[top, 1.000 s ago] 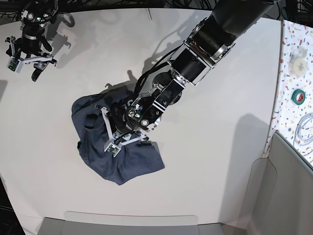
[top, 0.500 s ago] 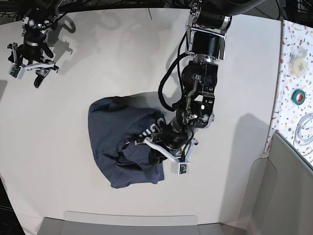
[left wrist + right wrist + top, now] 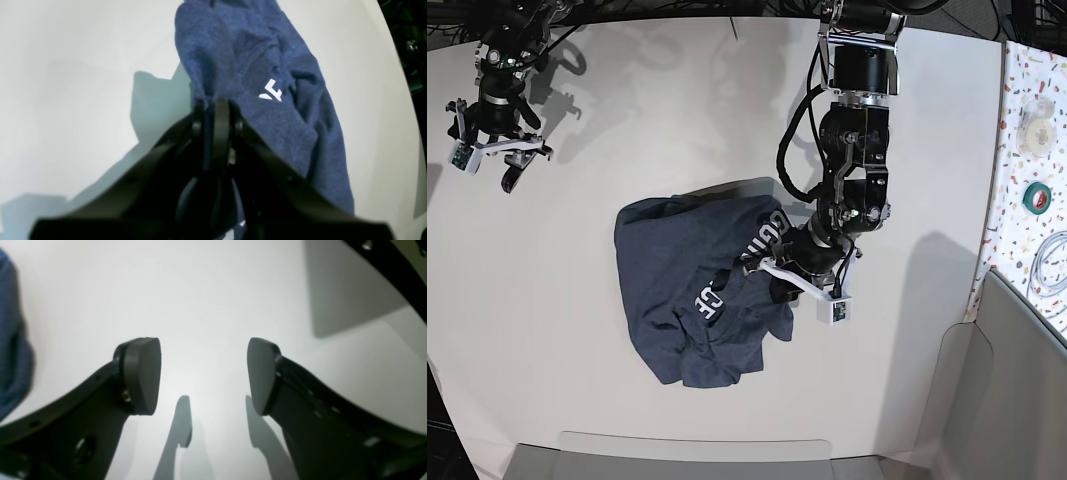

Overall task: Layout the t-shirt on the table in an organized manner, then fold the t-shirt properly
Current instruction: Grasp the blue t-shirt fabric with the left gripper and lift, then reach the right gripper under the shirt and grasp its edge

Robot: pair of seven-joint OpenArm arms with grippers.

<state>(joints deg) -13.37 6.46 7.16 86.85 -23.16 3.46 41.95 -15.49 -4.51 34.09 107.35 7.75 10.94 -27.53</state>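
Observation:
The navy t-shirt lies crumpled in the middle of the white table, with white lettering partly showing. My left gripper is at the shirt's right edge. In the left wrist view it is shut on a bunched fold of the t-shirt, which hangs away from the jaws over the table. My right gripper hovers at the far left of the table, apart from the shirt. Its wrist view shows the gripper open and empty, with a sliver of the t-shirt at the left edge.
A speckled strip runs along the right side, carrying a clear tape roll, a green tape roll and a white cable. Grey panels border the near and right edges.
My left gripper has pulled the shirt's edge to the right and upward, spreading the cloth and exposing more lettering. The right gripper has shifted only slightly and stays open.

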